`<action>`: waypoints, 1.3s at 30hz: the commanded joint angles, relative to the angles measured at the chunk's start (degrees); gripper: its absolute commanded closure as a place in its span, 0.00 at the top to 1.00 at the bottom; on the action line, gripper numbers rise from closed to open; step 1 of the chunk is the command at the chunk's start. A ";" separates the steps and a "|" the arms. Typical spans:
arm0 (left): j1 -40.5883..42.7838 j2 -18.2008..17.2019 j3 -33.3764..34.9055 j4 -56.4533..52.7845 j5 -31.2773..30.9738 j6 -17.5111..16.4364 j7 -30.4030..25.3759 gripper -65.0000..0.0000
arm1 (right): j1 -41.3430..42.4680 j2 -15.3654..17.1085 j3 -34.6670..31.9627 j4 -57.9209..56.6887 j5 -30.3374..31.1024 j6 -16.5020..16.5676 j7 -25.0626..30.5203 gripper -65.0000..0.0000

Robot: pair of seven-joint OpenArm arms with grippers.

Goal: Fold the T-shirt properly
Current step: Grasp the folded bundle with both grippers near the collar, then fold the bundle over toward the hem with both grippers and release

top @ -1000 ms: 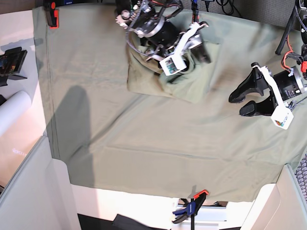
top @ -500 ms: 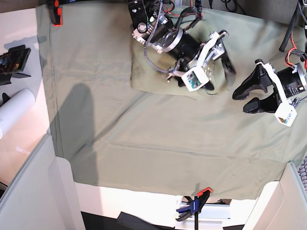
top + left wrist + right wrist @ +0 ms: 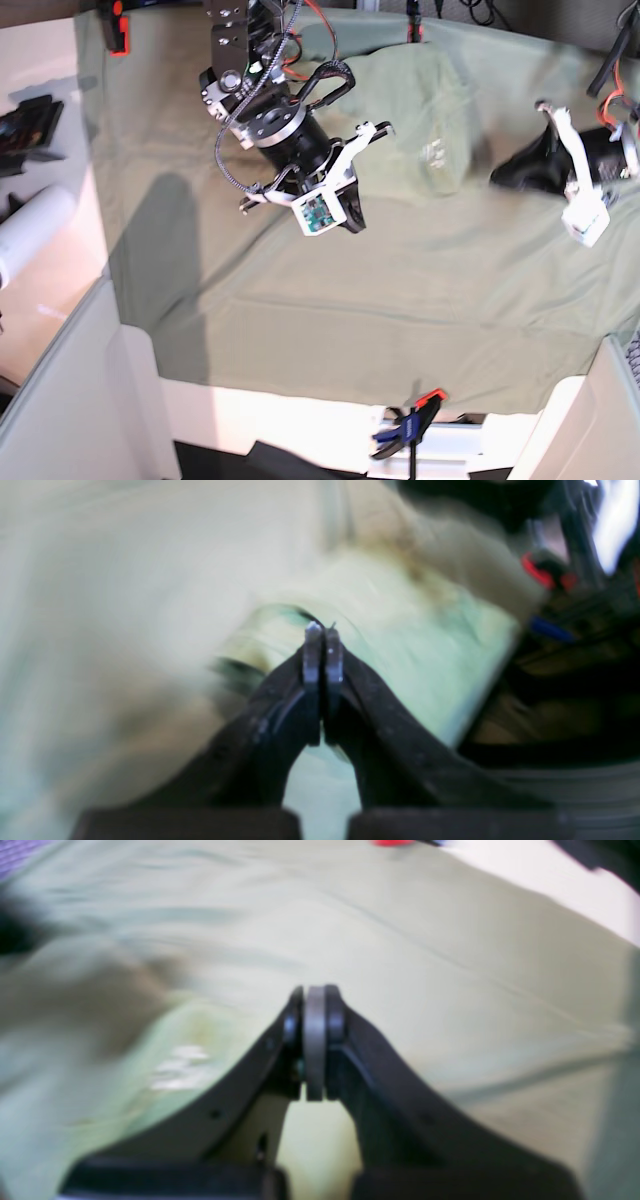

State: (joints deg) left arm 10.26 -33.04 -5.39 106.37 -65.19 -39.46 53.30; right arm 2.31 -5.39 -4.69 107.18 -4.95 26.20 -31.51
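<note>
Broadly, the counter carries a grey-green tablecloth (image 3: 300, 290), held at its edges by clamps, one red (image 3: 117, 30) at the far corner and one blue (image 3: 405, 432) at the near edge. The T-shirt (image 3: 420, 120), paler and yellower, lies on the far half of the cloth spread wide and fairly flat, its printed label (image 3: 436, 152) turned up; apparently folding is still under way, with main folds left to do, though blur hides the edges. The right end effector (image 3: 348, 222) hangs over bare cloth beside the shirt, jaws closed on nothing. The left end effector (image 3: 505, 175) sits near the shirt's other side, jaws likewise closed and empty.
</note>
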 commanded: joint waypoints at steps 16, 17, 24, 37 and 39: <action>4.22 4.15 26.49 7.80 27.71 -0.54 -13.46 0.00 | 16.87 5.38 5.68 -32.63 9.84 -0.02 6.25 0.00; 3.54 4.15 27.06 6.78 28.55 -0.54 -13.86 0.00 | 17.27 5.38 4.59 -33.62 9.84 -0.02 6.25 0.00; -0.61 4.13 27.34 -1.81 32.04 -0.54 -17.31 0.00 | 17.16 5.38 -1.38 -36.00 8.79 -0.02 6.23 0.00; -0.72 3.45 29.16 -5.09 38.27 -0.54 -18.03 0.00 | 15.96 5.79 -2.99 -36.04 7.30 0.02 3.32 0.00; -1.20 2.19 29.16 -5.14 41.11 -0.54 -20.15 0.00 | 15.89 6.32 -2.99 -36.04 7.58 0.02 1.73 0.00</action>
State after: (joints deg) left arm 9.78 -30.06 24.18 100.57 -23.90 -39.72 33.56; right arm 16.80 0.84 -7.75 70.22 2.11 25.96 -30.72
